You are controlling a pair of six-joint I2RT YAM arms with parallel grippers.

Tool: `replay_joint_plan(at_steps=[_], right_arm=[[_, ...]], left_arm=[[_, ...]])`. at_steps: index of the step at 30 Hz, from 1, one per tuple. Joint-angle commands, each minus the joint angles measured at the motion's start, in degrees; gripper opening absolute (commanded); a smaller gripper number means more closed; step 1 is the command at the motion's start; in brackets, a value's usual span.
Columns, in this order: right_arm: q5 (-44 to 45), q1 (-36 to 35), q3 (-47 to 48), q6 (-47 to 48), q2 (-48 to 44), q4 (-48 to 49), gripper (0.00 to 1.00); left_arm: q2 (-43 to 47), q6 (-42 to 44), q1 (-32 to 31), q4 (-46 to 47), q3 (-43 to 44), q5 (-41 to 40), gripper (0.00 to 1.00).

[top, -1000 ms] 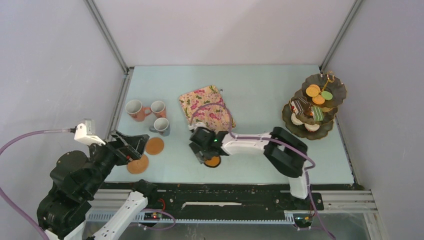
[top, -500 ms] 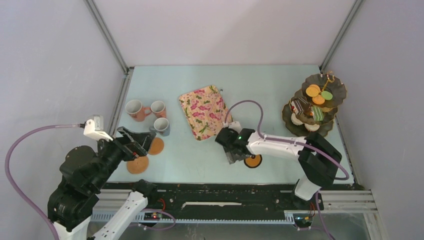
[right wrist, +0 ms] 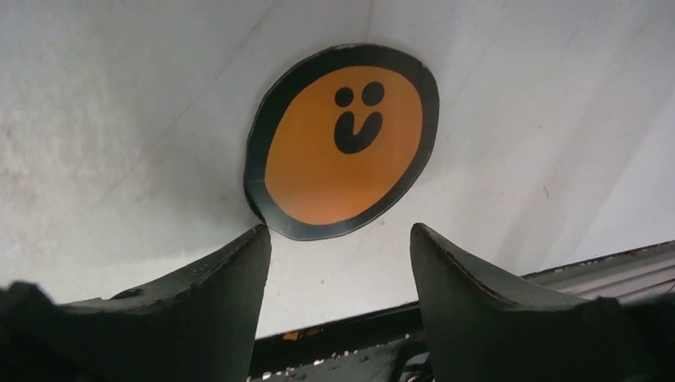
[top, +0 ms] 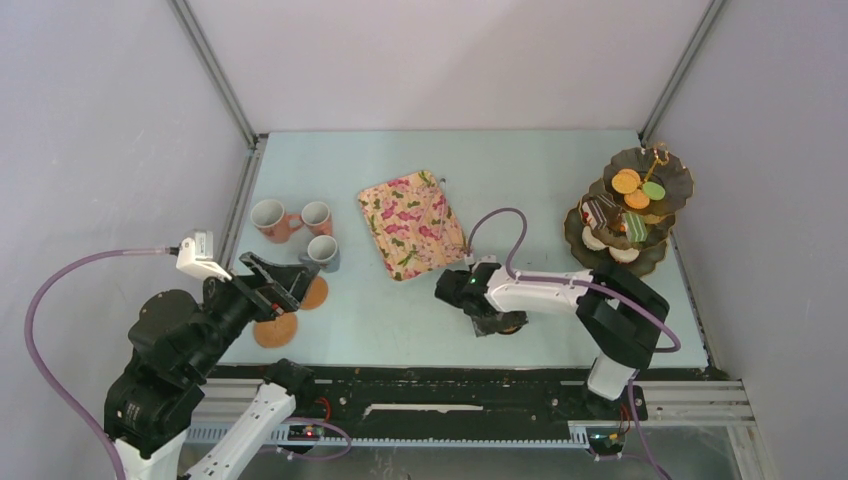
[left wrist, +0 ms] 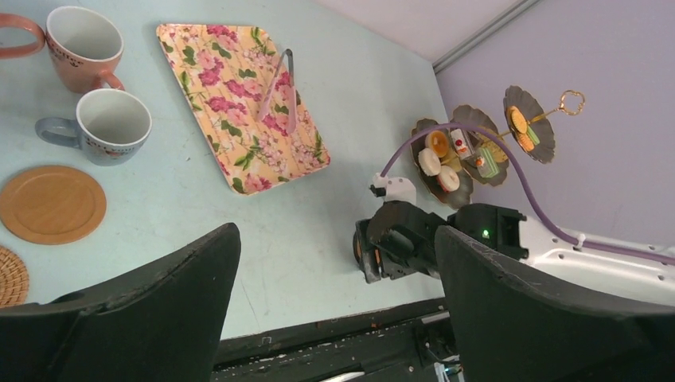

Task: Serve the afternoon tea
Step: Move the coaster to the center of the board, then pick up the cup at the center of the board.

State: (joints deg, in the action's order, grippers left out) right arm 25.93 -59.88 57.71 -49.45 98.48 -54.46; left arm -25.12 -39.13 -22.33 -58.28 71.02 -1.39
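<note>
Left claw (left wrist: 336, 232): released, fingers wide apart with nothing between them; raised over the near left corner of the surface (top: 540, 170), above the two plain coasters.
Right claw (right wrist: 338, 235): released, fingers apart and low to the surface; nothing gripped.
Orange coaster (right wrist: 342, 143): black-rimmed, with a smiling face; flat on the surface just beyond the right claw's fingertips, near the front edge.
Wooden coaster (left wrist: 52, 203): flat, just in front of the grey mug.
Woven coaster (left wrist: 8, 274): flat, nearer the front edge, beside the wooden one.
Grey mug (left wrist: 111, 123): upright, empty.
Pink mugs (top: 268, 216): two, upright, behind the grey mug at the left.
Stand (top: 605, 266): dark, three scalloped tiers, at the far right.
Sweets (top: 626, 181): all on the stand's tiers.
Floral tray (left wrist: 215, 95): centre of the surface, carrying only silver tongs (left wrist: 291, 91).
</note>
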Motion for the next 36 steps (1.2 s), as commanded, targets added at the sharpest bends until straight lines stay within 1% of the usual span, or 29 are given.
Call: replay_joint_plan(at_steps=[1,5,6,9,10,13,16,18,20,21,24,26,28,31,33,35,36], right_arm=[[3.5,6.3,-0.8,0.3,2.6,3.6,0.67],[5.1,14.0,-0.8,3.0,1.7,5.4,0.66],[5.1,16.9,-0.8,3.6,1.3,6.0,0.66],[3.1,22.6,-0.9,4.9,0.6,7.0,0.65],[2.7,23.5,-0.9,5.6,0.5,7.5,0.63],[2.6,25.1,-0.7,6.4,-0.5,8.1,0.63],[5.2,25.0,1.9,7.8,-1.8,5.7,0.66],[4.9,23.6,4.8,10.4,-3.8,4.9,0.69],[0.7,19.7,8.5,14.1,-6.4,6.7,0.73],[-2.5,17.3,10.9,14.3,-7.1,7.7,0.78],[-14.8,10.6,19.0,7.9,-5.7,13.3,0.86],[-17.4,4.9,24.0,2.4,-2.9,18.8,0.91],[-17.5,1.7,30.0,-2.0,1.3,22.4,0.92],[-20.3,0.0,36.3,-8.7,7.8,27.4,0.91],[-21.3,-0.4,39.9,-11.5,11.9,30.1,0.89],[-20.5,-0.4,43.8,-14.2,15.7,29.9,0.83],[-19.8,-0.3,45.8,-15.7,17.7,29.3,0.82]], left_arm=[[-0.9,-1.5,0.4,1.6,0.4,0.9,0.98],[-1.6,-1.2,0.3,0.1,2.2,0.9,0.98],[-1.9,-1.1,0.4,-0.2,2.6,0.9,0.98],[-2.5,-0.9,0.4,-0.5,3.4,0.9,0.98],[-2.7,-0.8,0.3,-0.5,3.3,0.9,0.98],[-2.7,-0.7,0.3,-0.4,2.9,0.9,0.98],[-2.8,-0.2,0.4,-0.6,2.5,2.3,0.98],[-3.4,0.6,0.3,-1.2,2.9,2.2,0.98],[-3.8,1.8,0.3,-2.2,3.6,1.6,0.98],[-3.9,2.3,0.4,-2.7,3.9,0.2,0.98],[-3.8,3.6,0.3,-3.9,4.7,-2.3,0.98],[-3.7,4.1,0.4,-4.3,5.3,-3.6,0.98],[-3.6,4.7,0.3,-5.0,6.5,-4.5,0.98],[-3.3,6.1,0.4,-6.5,7.8,-5.8,0.98],[-2.7,7.0,0.4,-7.5,8.3,-6.4,0.98],[-2.3,7.6,0.4,-8.2,8.4,-7.0,0.98],[-2.0,7.7,0.4,-8.5,8.4,-7.3,0.98]])
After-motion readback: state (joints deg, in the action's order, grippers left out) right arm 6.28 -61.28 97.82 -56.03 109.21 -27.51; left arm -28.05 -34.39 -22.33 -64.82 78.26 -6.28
